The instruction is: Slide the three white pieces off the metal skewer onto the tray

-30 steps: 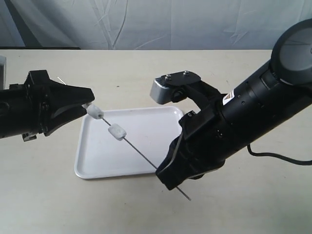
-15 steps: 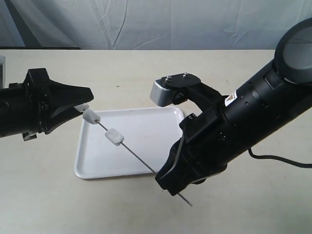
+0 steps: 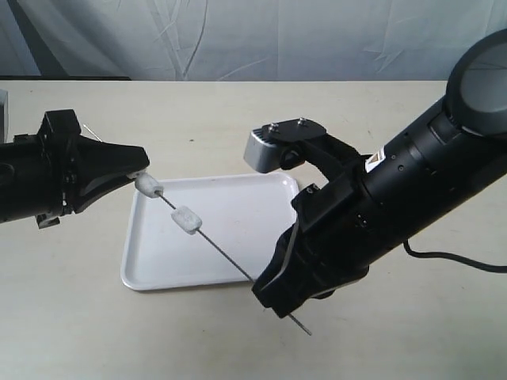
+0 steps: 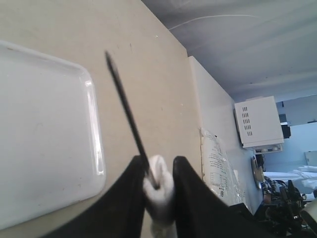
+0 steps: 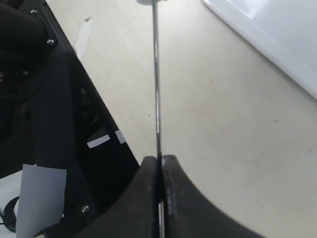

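Observation:
The metal skewer point(image 3: 226, 252) slants over the white tray point(image 3: 245, 207), which lies flat on the table. Two white pieces point(image 3: 149, 186) point(image 3: 188, 219) are threaded on it above the tray's left part. My left gripper point(image 3: 140, 168) is shut on a third white piece point(image 4: 159, 191) at the skewer's upper end, and the skewer point(image 4: 126, 109) pokes out past the left gripper point(image 4: 161, 159). My right gripper point(image 3: 270, 295) is shut on the skewer's lower end, off the tray's near right corner. In the right wrist view the rod point(image 5: 156, 84) runs straight out of the right gripper point(image 5: 159, 159).
The tray's corner point(image 5: 277, 34) shows in the right wrist view, its rim point(image 4: 96, 134) in the left one. The right arm point(image 3: 412, 182) crosses the table's right side. A white box point(image 4: 258, 121) and a printed bag point(image 4: 218, 163) lie beyond the table edge.
The skewer has shifted slightly down and to the right with the right gripper. The two free pieces sit a little lower and the upper one sits right against the held piece.

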Robot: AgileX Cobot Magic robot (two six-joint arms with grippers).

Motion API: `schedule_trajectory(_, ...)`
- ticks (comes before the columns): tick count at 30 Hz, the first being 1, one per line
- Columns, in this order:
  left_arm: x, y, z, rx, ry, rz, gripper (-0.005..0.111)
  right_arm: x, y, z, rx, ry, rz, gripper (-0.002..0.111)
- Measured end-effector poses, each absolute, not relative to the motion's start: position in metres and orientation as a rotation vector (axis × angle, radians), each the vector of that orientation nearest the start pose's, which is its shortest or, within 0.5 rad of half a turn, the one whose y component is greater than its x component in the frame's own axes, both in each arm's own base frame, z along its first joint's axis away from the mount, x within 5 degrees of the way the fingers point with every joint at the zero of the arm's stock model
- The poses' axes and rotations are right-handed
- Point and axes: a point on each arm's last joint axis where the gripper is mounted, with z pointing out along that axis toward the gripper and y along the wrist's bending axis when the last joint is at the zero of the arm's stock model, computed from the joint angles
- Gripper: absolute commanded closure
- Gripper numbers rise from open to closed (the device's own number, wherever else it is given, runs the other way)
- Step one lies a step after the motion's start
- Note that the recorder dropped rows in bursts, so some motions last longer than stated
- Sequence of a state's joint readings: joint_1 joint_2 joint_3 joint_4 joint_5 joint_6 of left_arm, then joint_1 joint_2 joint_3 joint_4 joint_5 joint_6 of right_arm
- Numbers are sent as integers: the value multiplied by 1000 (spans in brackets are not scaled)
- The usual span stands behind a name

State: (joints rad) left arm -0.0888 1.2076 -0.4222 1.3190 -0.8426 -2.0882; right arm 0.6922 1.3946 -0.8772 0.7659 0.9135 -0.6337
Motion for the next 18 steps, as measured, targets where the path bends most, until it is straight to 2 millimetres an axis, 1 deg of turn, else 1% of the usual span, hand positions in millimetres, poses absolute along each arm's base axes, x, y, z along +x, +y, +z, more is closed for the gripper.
schedule_trajectory(6,193,-83,230,-282,2127,-1398,89,160,198,253,-1238,2506,955,109)
schedule_trajectory(8,193,-82,229,-288,2130,-1388,89,153,191,248,-1243,2515,943,109)
schedule_trajectory(11,196,-80,227,-325,2134,-1348,89,133,173,235,-1251,2548,917,109)
schedule_trajectory(12,196,-79,227,-334,2133,-1341,89,129,170,233,-1248,2553,914,109)
schedule_trajectory(13,197,-78,226,-354,2133,-1323,89,121,163,231,-1252,2551,909,109)
schedule_trajectory(15,199,-76,225,-384,2136,-1288,89,111,154,232,-1251,2545,897,109)
schedule_trajectory(18,200,-73,222,-385,2154,-1229,89,103,141,243,-1216,2520,828,109)
